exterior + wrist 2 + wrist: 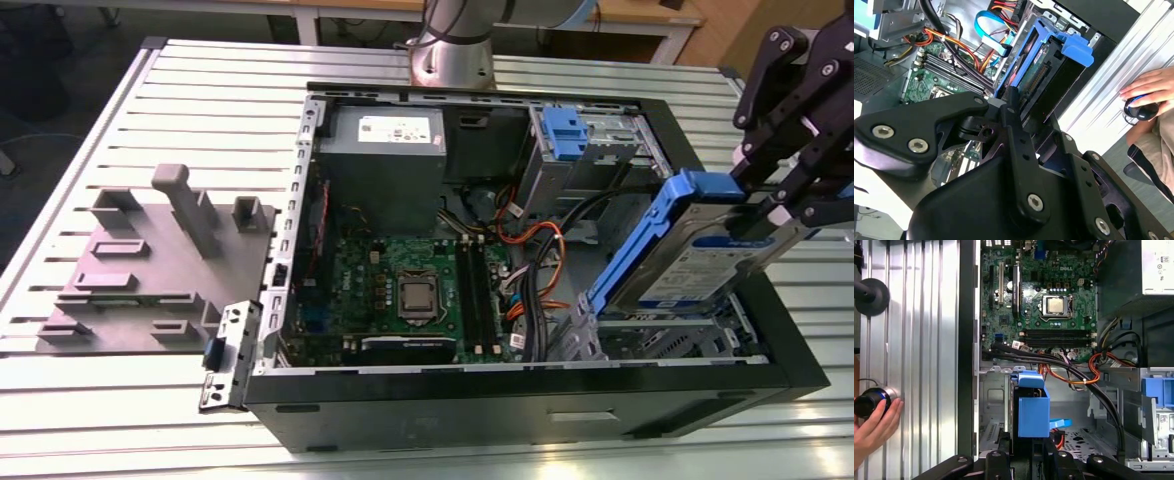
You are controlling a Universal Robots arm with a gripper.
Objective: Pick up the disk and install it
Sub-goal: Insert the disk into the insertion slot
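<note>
My gripper (771, 215) is shut on the disk (694, 265), a silver drive with a white-and-blue label in a blue plastic carrier. It holds the disk tilted, upper end toward the exterior view's right, over the metal drive bay (667, 340) at the near right corner of the open computer case (534, 405). The disk's lower end dips toward the bay beside the black cables. In the second wrist view the disk (1044, 65) sticks out past the black fingers (1013, 107), its connector edge showing. In the first wrist view the blue carrier (1033, 410) hangs above the bay floor.
Inside the case lie the motherboard (414, 290), a grey power-supply box (384, 150), orange and black cables (534, 240) and another blue carrier (567, 135) at the back. A grey fixture block (147, 260) stands on the slatted table's left. A person's hand (874, 425) rests on a round device.
</note>
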